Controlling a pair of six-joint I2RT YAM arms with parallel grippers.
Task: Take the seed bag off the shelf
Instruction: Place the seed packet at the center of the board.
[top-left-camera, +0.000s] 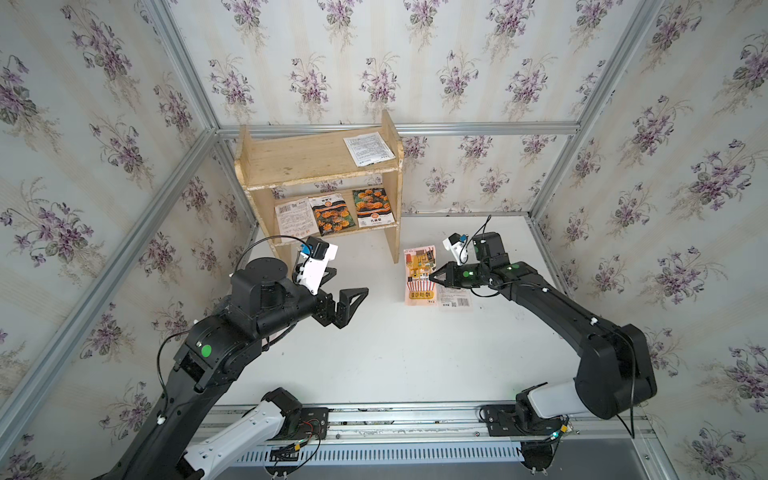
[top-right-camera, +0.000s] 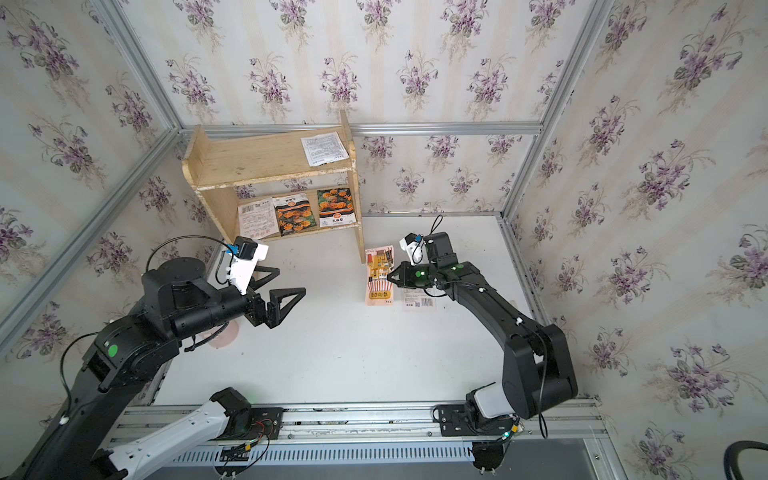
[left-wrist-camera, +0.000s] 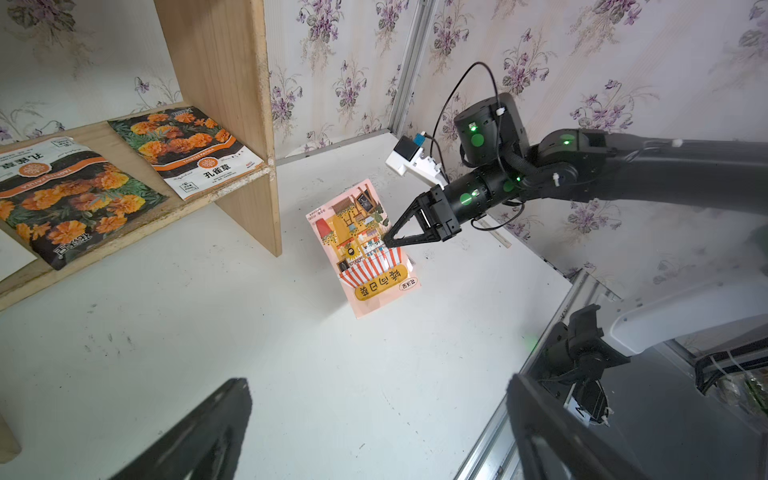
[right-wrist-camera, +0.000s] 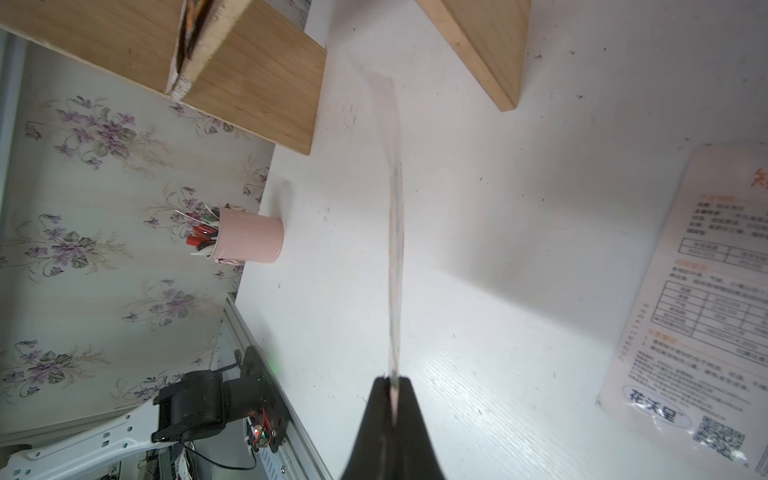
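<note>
My right gripper (right-wrist-camera: 392, 380) pinches an edge of the pink seed bag (left-wrist-camera: 361, 249) beside the shelf (top-left-camera: 307, 160), my left gripper (top-left-camera: 351, 281) gapes empty, and I judge the bag light, floppy and slick.

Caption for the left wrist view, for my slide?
Right gripper, jaws shut, grips a pink illustrated seed packet over the white table, beside the pale wooden shelf.

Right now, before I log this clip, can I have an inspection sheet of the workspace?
Surface: white table, scuffed and speckled.
Job's things: pink seed bag off the shelf, beside it; top-tier packet and three lower-tier packets lie shelved.
Clutter: face-down packet on the table; pink cup, filled.
Grippers: right gripper shut on the bag; left gripper open, empty.
Cables: black wrist-camera cables loop free.
Surroundings: floral wallpaper, aluminium frame.
</note>
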